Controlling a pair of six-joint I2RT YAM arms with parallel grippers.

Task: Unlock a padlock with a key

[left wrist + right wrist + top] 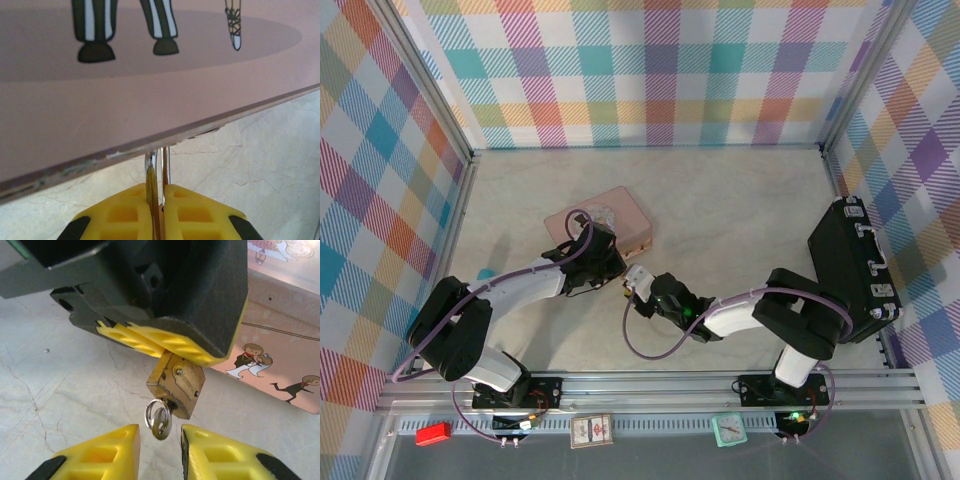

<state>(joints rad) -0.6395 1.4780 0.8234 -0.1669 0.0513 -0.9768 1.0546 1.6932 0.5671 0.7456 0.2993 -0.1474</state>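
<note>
1. top external: the left gripper (605,272) reached in at 6 o'clock of the pink box (610,215). the right gripper (638,288) met it nose to nose from 3 o'clock, near the middle of the marble table (740,200). what sat between them was too small to tell here. a black case (850,265) stood at the table's 3 o'clock edge, well apart.

2. left wrist: the yellow fingers (125,217) were pressed together on the thin silver shackle of the padlock (151,172). the shackle ran up toward 12 o'clock and ended just beside the pink box's lower edge.

3. right wrist: the padlock's brass body hung tilted from the left gripper's fingers at 12 o'clock, clear of the table.
   - the key (161,422) sat in the keyhole on its underside, with a small ring at 6 o'clock.
   - the right gripper's fingers stood apart with a moderate gap, holding nothing, one on either side of the ring.
   - the step in hand looked like taking hold of the seated key.
   - the next move would call for closing squarely on the key's head, not the loose ring, then turning the wrist while the left gripper held firm.
   - the pink box lay close at 2 o'clock and the left gripper's bulk loomed above, so room to rotate looked tight.
</note>
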